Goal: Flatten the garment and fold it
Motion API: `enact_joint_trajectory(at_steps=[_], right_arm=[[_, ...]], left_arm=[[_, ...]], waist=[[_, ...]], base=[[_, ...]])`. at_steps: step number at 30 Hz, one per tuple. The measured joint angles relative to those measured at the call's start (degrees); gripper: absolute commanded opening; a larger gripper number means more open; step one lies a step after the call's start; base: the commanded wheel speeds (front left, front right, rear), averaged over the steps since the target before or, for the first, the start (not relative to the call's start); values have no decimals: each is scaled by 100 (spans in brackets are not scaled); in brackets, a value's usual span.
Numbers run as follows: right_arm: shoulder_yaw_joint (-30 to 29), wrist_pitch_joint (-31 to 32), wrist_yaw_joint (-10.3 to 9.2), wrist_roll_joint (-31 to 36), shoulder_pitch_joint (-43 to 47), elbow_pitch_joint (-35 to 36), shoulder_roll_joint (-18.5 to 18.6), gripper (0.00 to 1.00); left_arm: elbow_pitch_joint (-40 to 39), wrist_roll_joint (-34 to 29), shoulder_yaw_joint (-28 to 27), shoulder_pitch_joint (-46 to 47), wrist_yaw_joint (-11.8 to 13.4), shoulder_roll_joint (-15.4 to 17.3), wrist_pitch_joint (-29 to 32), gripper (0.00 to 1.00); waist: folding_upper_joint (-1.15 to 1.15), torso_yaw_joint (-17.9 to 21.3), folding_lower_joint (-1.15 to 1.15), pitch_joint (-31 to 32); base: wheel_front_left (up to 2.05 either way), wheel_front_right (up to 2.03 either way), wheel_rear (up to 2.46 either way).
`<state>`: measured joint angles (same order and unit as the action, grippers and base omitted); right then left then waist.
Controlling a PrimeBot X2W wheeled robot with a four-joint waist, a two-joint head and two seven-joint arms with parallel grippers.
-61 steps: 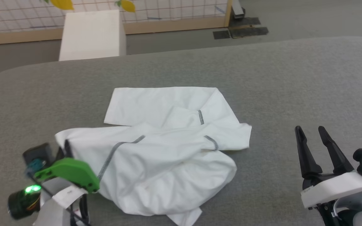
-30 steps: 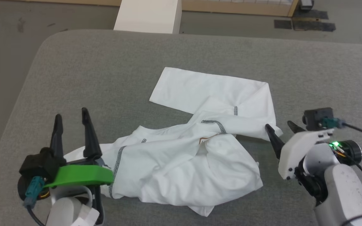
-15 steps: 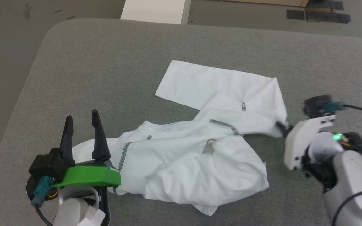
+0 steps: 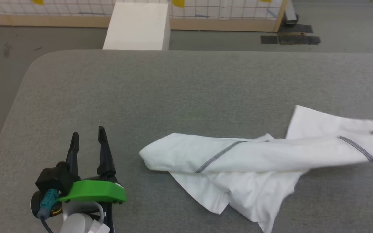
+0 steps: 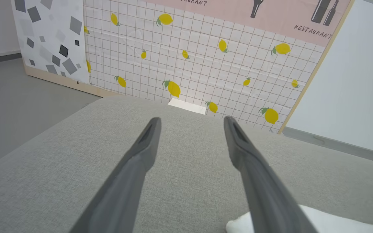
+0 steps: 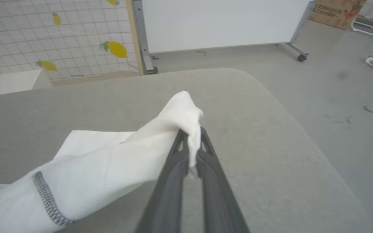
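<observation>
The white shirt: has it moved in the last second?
Yes. The garment has been dragged rightward, away from the white box, pinched in the right tool.

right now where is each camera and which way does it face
Head view: on the head, looking down at garment and grey table; open left gripper shows.
Left wrist view: on that wrist, facing the lemon-print wall; its spread fingers show.
Right wrist view: on that wrist, facing the table's corner; right gripper shut on garment.
All share garment and white box.
</observation>
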<state>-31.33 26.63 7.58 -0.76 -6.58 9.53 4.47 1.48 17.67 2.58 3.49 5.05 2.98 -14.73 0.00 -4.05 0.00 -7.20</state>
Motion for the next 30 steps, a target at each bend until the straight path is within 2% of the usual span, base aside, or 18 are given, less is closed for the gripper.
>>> enact_joint_trajectory(at_steps=[4,8,11,12,13,15,18,21,25,30], right_arm=[[-466,545,0,59,452,167,-115,0],[-94,1731,0,-698,1149,-493,-137,0],[244,2061,0,-1046,1414,-817,-175,0],[310,1982,0,-1093,1428,-829,-176,40],[342,1800,0,-1121,1427,-818,-172,100],[378,1326,0,-1137,1423,-790,-168,100],[543,285,0,-1148,1406,-600,-161,100],[1067,-683,0,-1066,1394,-299,-142,100],[1855,-1529,0,-975,1406,37,-146,100],[2594,-1994,0,-985,1408,244,-14,100]], left_arm=[[36,0,15,2,-13,0,0,100],[123,0,85,4,-54,0,0,100],[218,-3,152,7,-110,0,0,100],[258,-3,189,7,-144,-1,0,100],[297,-7,232,8,-152,-1,-1,100],[375,-24,325,10,-176,0,0,100],[536,-56,610,95,-240,0,0,100],[724,-104,1038,386,-307,-1,123,100],[981,-153,1740,1124,-433,-5,840,100],[1738,-101,2577,2281,-512,-20,2140,100]], waist=[[0,186,0,64],[0,328,0,101],[0,396,0,124],[0,413,0,141],[0,430,0,159],[0,460,0,192],[0,511,0,244],[0,584,0,282],[0,718,0,279],[0,922,0,168]], base=[[0,0,0],[0,0,0],[0,0,0],[0,0,0],[0,0,0],[0,0,0],[0,0,0],[0,0,0],[0,0,0],[0,0,0]])
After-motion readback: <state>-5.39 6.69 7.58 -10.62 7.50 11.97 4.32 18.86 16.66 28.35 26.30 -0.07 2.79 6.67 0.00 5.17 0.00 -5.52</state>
